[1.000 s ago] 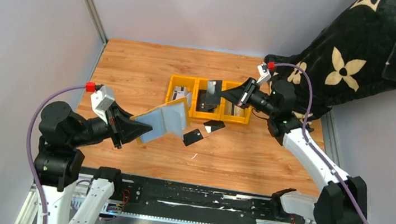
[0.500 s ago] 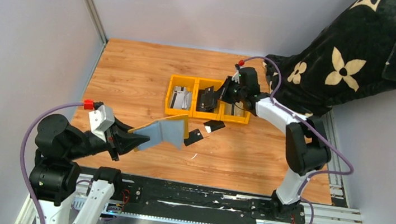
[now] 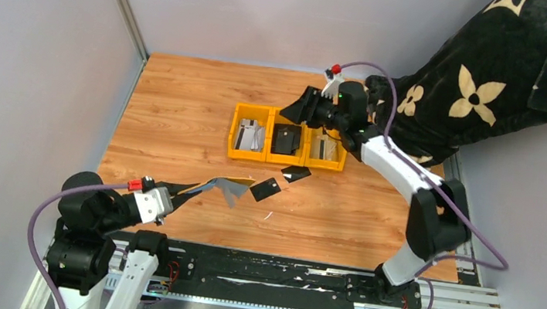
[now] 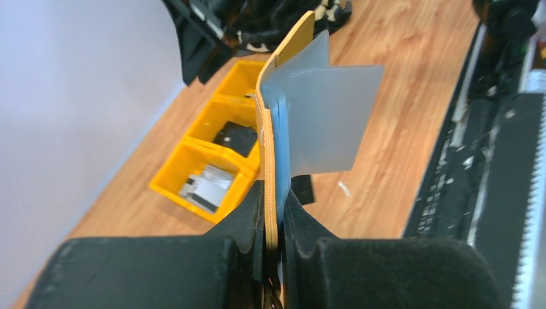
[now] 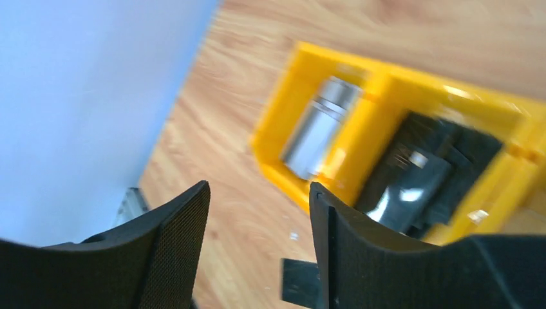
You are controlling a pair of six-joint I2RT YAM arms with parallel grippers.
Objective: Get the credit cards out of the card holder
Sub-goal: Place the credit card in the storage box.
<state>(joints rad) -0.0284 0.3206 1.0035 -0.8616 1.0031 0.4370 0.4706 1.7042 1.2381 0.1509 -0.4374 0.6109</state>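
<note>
Left claw is pinching the card holder, right claw gaping empty; both credit cards are lying out on the bench.

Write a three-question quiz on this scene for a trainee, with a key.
1. How many credit cards lie on the table, outside the card holder?
2. What clamps the card holder? A: the left gripper. B: the right gripper. C: nothing.
3. True or false: the right gripper is shut on a card.
Key: 1. Two. 2. A. 3. False; its jaws stand open and empty.
</note>
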